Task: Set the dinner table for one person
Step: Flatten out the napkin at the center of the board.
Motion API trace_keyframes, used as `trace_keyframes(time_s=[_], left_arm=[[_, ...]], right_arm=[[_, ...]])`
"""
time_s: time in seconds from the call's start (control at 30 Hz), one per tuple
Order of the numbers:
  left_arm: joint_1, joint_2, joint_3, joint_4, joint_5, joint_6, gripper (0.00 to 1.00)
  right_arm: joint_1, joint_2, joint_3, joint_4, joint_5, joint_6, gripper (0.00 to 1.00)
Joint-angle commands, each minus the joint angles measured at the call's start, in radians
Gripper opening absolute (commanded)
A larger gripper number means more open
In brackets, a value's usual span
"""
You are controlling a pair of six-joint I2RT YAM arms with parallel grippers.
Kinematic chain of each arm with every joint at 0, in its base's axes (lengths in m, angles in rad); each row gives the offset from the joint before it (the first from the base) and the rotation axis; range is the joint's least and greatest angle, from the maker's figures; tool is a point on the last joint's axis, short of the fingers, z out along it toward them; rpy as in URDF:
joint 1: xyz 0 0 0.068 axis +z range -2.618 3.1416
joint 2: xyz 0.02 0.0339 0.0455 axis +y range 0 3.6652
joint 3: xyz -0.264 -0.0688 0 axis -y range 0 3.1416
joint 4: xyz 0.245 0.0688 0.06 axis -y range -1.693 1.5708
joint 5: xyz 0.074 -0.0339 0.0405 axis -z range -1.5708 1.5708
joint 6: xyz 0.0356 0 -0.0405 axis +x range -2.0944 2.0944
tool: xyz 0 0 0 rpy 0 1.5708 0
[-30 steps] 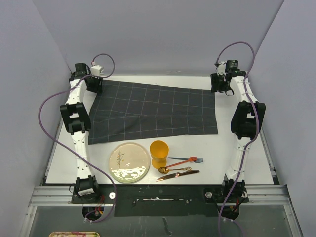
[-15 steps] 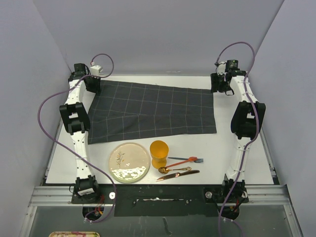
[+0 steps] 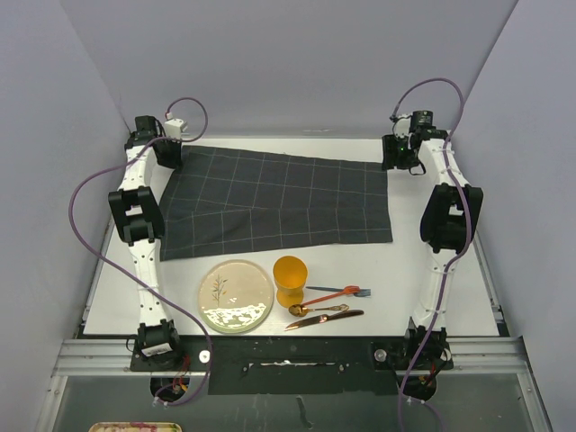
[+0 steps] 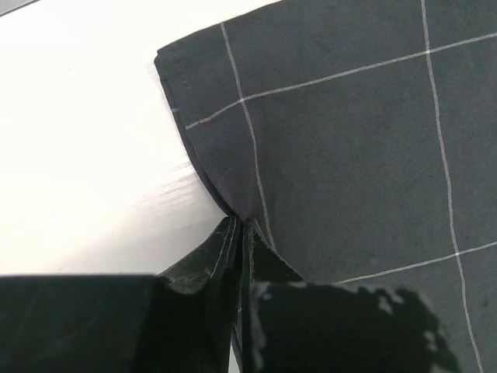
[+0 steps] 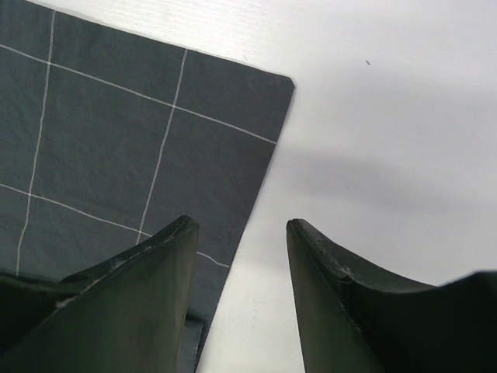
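Dinner table (image 3: 396,270): flat white top, metal rail at near edge, partly bare under right gripper (image 5: 241,225) jaws, which are spread wide, empty, straddling cloth (image 3: 279,202) edge. Left gripper (image 4: 241,233) jaws pinch cloth corner. One cloth, one plate (image 3: 236,296), one cup (image 3: 290,279), cutlery (image 3: 297,310) count unclear, all but cloth well short of both jaws

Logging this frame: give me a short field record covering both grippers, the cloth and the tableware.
left gripper: shut on the far left corner of the dark grey grid-patterned cloth
right gripper: open, straddling the cloth's right edge near its far right corner
cloth: spread over the far part of the white tabletop, creased on its left side
tableware: round beige plate, orange cup, blue fork, red utensil, gold spoon, copper knife
tableware position: grouped at the near edge, none on the cloth
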Motion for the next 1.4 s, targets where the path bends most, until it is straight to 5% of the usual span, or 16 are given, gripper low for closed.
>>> trace_keyframes(time_s=[0.0, 1.37], left_arm=[[0.011, -0.002, -0.026, 0.022, -0.01, 0.002, 0.0], [-0.016, -0.04, -0.068, 0.023, -0.02, 0.024, 0.0]], right_arm=[[-0.009, 0.035, 0.034, 0.048, -0.065, 0.026, 0.51], [0.004, 0.141, 0.08, 0.021, -0.046, 0.057, 0.45]])
